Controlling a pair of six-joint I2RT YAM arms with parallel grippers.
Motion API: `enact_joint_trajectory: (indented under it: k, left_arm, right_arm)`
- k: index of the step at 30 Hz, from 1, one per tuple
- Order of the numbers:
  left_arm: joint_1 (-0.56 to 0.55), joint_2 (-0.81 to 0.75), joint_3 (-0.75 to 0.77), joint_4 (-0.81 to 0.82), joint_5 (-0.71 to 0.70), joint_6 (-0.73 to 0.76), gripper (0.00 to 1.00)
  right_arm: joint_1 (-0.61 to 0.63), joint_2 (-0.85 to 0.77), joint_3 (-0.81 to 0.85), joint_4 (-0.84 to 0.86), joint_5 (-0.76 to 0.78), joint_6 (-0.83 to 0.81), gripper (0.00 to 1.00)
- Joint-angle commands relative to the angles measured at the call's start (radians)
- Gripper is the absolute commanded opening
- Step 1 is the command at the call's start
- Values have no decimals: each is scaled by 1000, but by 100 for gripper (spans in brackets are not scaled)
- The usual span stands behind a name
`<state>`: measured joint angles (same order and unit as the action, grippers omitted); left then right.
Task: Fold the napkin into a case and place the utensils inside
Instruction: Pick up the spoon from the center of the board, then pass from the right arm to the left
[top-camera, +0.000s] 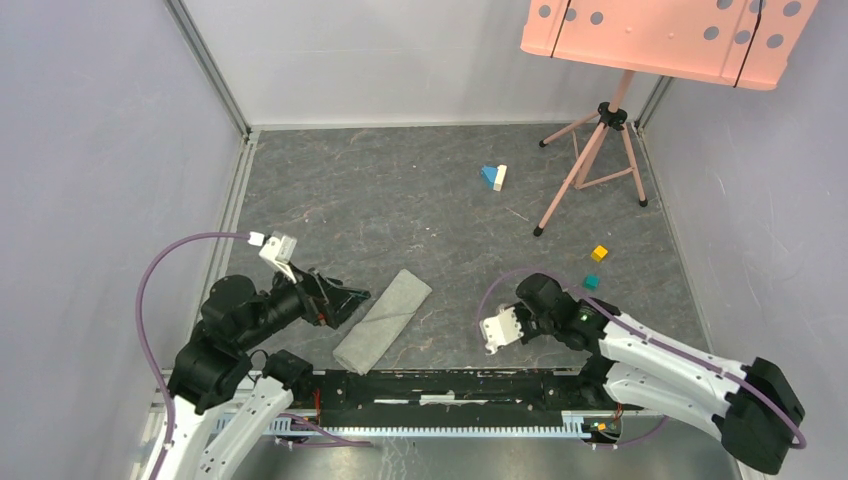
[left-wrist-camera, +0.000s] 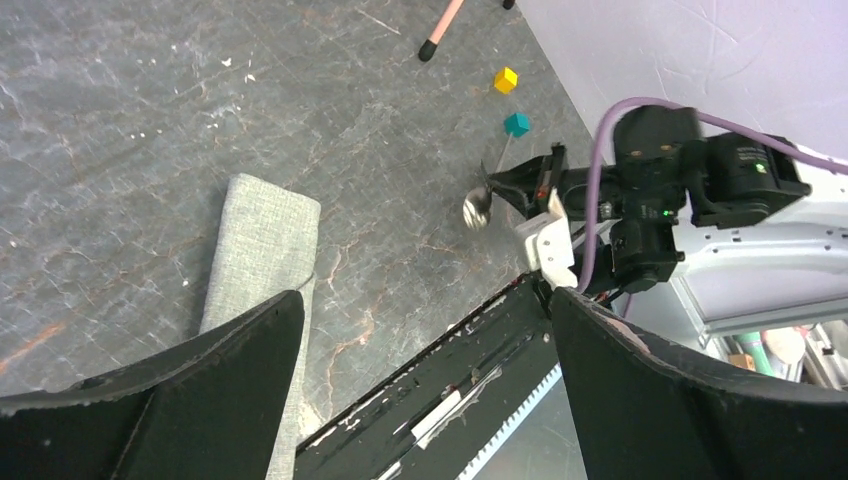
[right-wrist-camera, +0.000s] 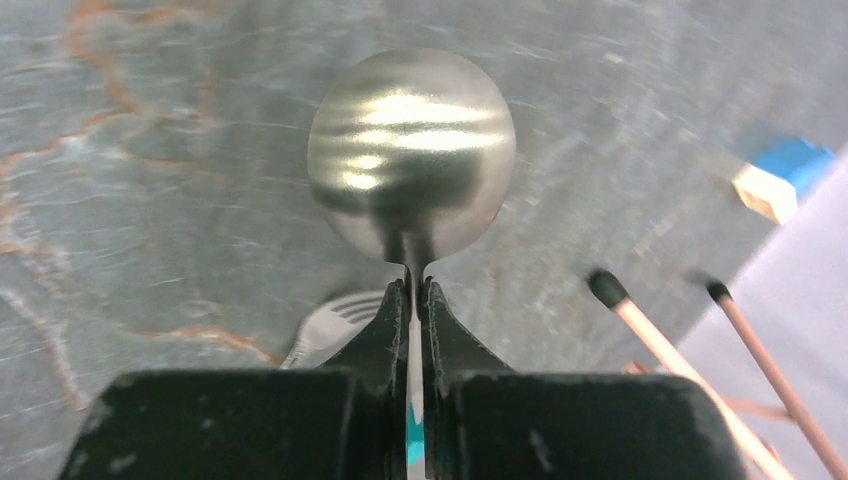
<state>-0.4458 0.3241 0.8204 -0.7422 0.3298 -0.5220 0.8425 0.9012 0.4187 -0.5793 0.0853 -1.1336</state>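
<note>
From above, the folded napkin lies diagonally on the worktop near its front edge. It sits just right of the left hand, which is released and empty.

In the left wrist view, the right hand holds the spoon well right of the napkin.

In the right wrist view, that hand is clenched on the spoon's neck. The fork shows just left of the fingers.

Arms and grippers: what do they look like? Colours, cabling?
Left arm and right arm: white links, black joints, purple cable to a white wrist block. Green light on the right wrist. Fingers black, wedge-shaped.
</note>
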Motion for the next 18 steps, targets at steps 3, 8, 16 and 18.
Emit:
enact_joint_trajectory:
  k: [3, 8, 16, 18]
  left_arm:
    - [-2, 56, -70, 148, -1, -144, 100]
    - [-1, 94, -128, 338, 62, -180, 100]
    - [0, 248, -171, 709, 316, -310, 100]
    - [1, 262, -181, 823, 415, -319, 100]
  right_arm:
    - [1, -91, 136, 166, 174, 244, 0]
    - [1, -83, 292, 272, 106, 516, 0]
    - [1, -58, 217, 882, -527, 1215, 0]
    - [0, -34, 160, 1123, -646, 1436, 0]
